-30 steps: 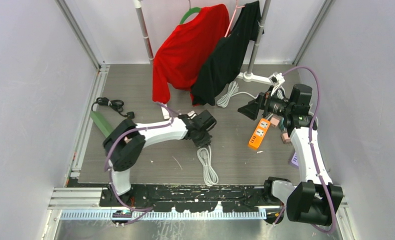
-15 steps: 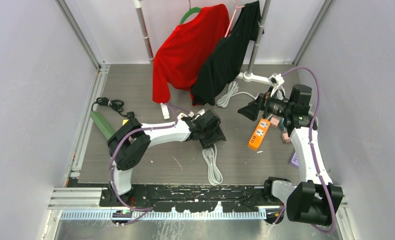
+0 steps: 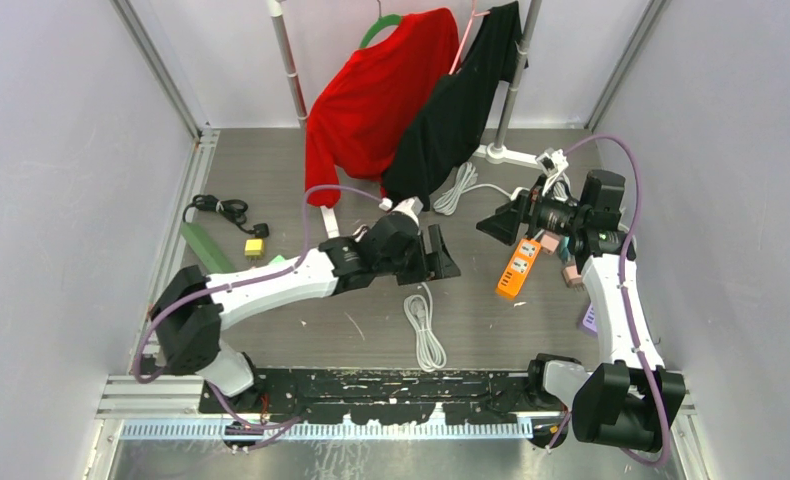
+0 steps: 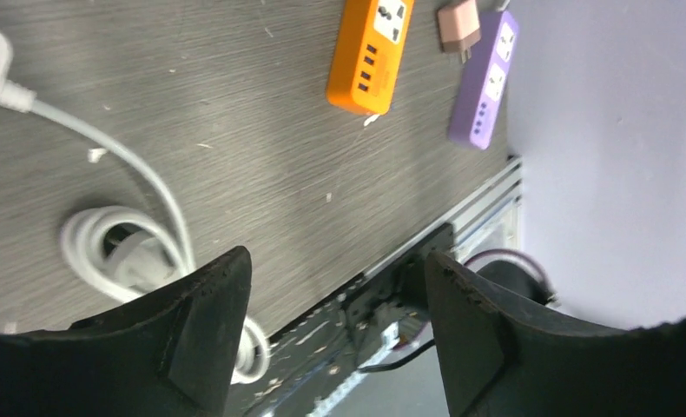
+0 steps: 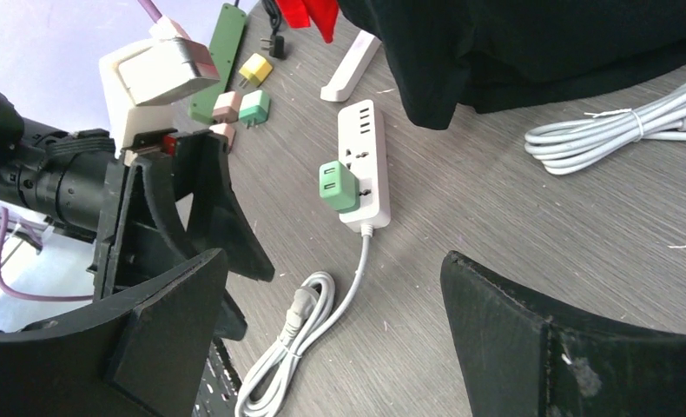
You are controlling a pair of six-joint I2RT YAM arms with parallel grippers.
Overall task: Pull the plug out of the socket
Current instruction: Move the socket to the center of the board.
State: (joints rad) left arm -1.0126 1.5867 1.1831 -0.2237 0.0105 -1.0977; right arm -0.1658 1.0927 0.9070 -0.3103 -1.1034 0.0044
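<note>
**Item: plug** (image 5: 338,185)
- Look: mint-green block adapter with rounded corners and two small slots on the face that is partly turned to the right wrist camera.
- Place: seated in the white power strip (image 5: 366,148), on the outlet nearest the cord end.
- Pointing: its body stands out from the strip's top face. In the right wrist view it overhangs the strip's left edge.

**Item: white power strip**
- Lie: flat on the grey table (image 3: 271,170).
- Long axis: runs up and down the frame in the right wrist view, with the small ports at the top end.
- The cord (image 5: 357,261) leaves the bottom end and leads to a loose coil (image 5: 283,356).
- In the top view the left arm covers the strip, so only the cord and coil show.

**Item: left gripper** (image 4: 335,261)
- Jaws stand well apart with only bare table between them.
- In the right wrist view it sits to the left of the strip, apart from the plug.

**Item: right gripper** (image 5: 333,261)
- Jaws spread wide and hold nothing.
- It faces the strip from a distance.

**Other stock**
- orange power strip (image 3: 518,268), near the right gripper
- purple power strip (image 4: 485,87), with a pink adapter (image 4: 458,22) beside it
- green power strip (image 5: 222,61)
- yellow adapter (image 5: 254,68)
- red garment (image 3: 381,90) and black garment (image 3: 461,110), both hanging at the back
</note>
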